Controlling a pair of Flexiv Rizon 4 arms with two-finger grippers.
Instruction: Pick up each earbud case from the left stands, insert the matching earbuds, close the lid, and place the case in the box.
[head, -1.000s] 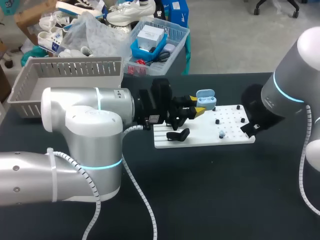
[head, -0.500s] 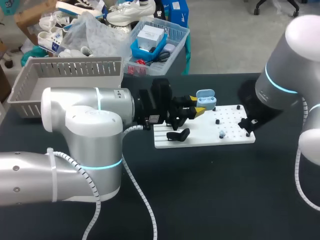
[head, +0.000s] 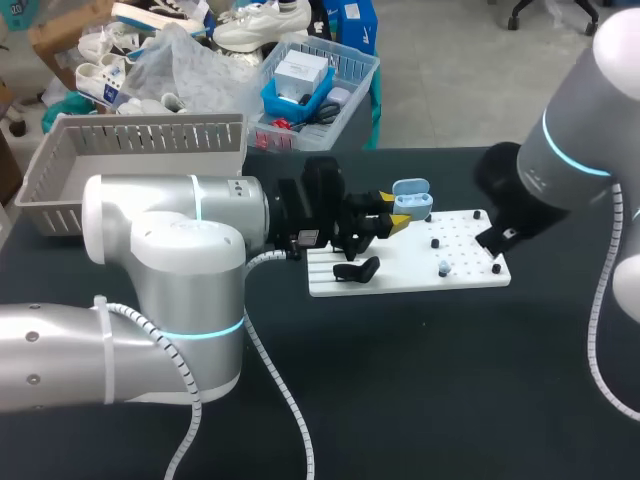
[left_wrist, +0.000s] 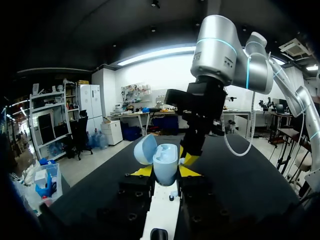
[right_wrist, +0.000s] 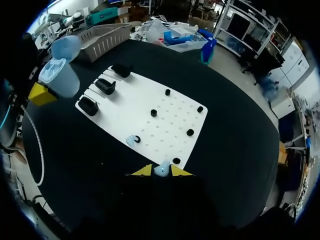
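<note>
On the dark surface (head: 420, 380) lies a white board (head: 400, 275). Black stands (right_wrist: 106, 86) sit in a row at its left end and small black pegs (right_wrist: 154, 113) are scattered over the rest. The left arm (head: 170, 260) comes in low from the left. Its claw (left_wrist: 165, 172) is clamped on a light blue earbud case (left_wrist: 166, 162), one yellow tip pressed to each side. The case is held clear above the board's middle with its lid (left_wrist: 145, 149) hinged open and tipped back.

The right arm (head: 570, 150) reaches in from the right and stands over the board's right end. Seen from its wrist, its claw (right_wrist: 161, 171) is nearly together, pinching a small light blue earbud (right_wrist: 161, 168) between the yellow tips just above the board's near edge, beside a black peg (right_wrist: 176, 161). A second light blue earbud (right_wrist: 131, 140) rests on the board next to another peg, well apart from the case.

A grey slatted basket (head: 130, 150) stands at the far left corner of the surface, behind the left arm.
</note>
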